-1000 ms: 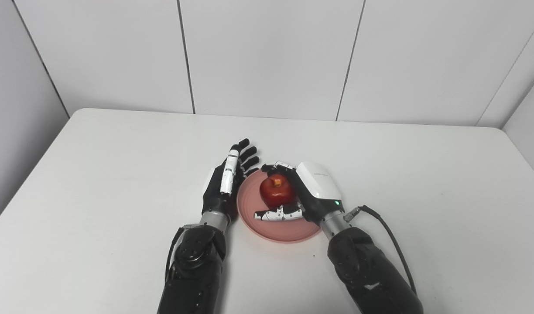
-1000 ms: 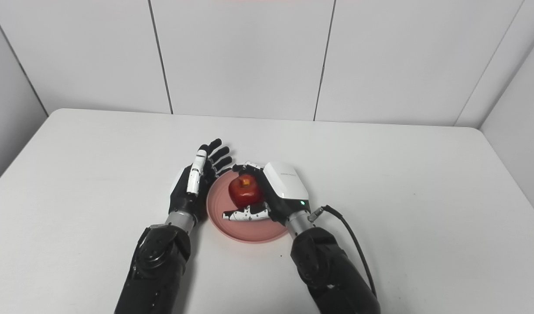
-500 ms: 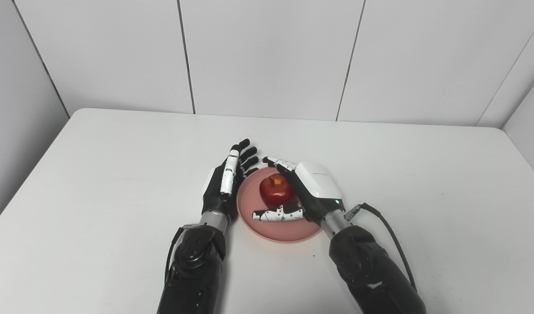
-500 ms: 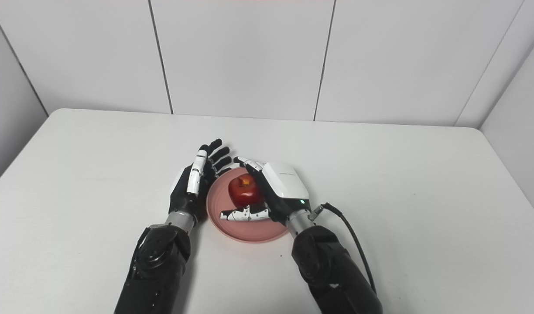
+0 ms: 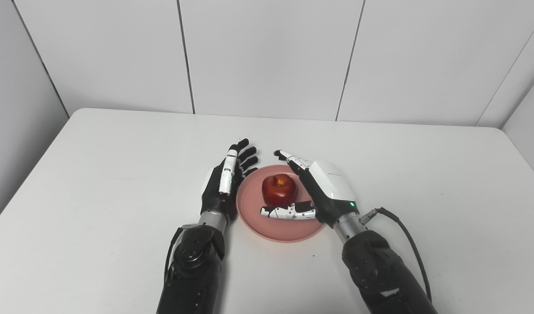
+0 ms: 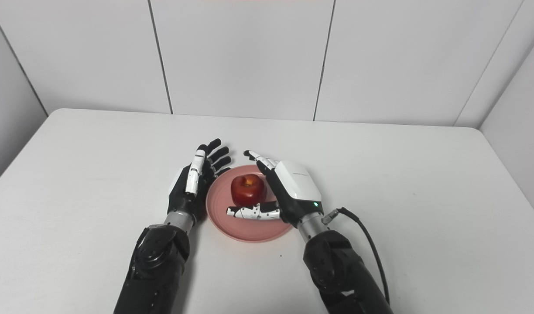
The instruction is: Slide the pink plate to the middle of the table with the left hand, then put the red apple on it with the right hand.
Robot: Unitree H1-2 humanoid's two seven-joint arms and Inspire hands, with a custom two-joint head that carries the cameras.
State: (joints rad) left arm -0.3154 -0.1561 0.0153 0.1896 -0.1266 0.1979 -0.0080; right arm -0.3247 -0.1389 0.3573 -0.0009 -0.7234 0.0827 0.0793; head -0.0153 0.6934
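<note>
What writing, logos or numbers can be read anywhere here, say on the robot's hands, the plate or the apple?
White cover on the back of the right hand: a faint grey line of print, too small and blurred to read.
Left hand: no writing visible.
Pink plate: none.
Red apple: none.
Table: none.

Nothing readable (faint print on the right hand (image 5: pixel 330 189) is illegible).

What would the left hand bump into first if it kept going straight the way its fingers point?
Probably nothing: the left hand points past the pink plate over bare table toward the far wall.
</note>
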